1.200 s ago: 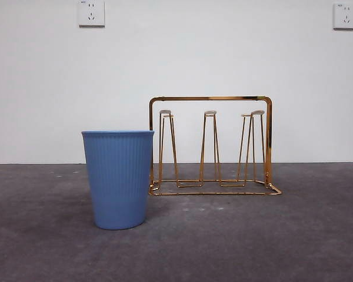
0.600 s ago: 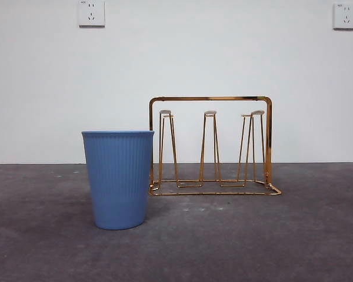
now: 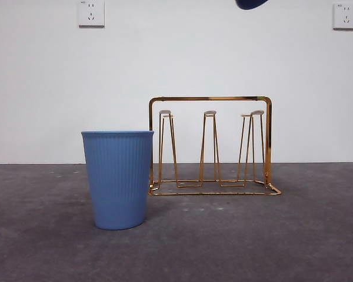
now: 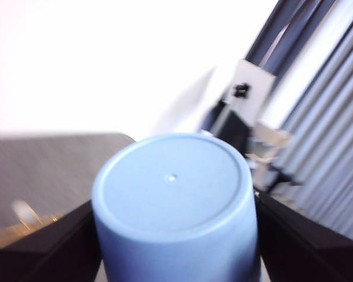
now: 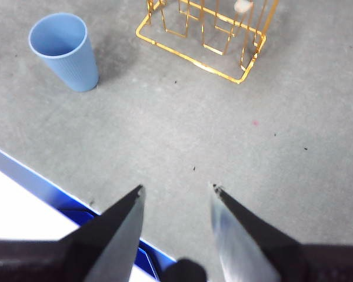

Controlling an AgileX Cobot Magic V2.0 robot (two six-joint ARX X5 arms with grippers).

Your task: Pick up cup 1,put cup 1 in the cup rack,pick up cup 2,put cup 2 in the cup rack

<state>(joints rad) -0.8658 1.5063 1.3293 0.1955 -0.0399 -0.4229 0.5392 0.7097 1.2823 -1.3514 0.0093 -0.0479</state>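
Standing on grey table (image 3: 270, 235) — cup rack (image 3: 210, 147)

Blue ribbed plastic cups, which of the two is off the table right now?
The blue cup clamped upside down in the left gripper, flat base facing the wrist camera. The other blue ribbed cup stands upright beside the gold wire rack.

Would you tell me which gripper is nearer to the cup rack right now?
Probably the left gripper: it holds a blue cup, seemingly the dark tip above the cup rack. The right gripper hovers open over bare table, well short of it.
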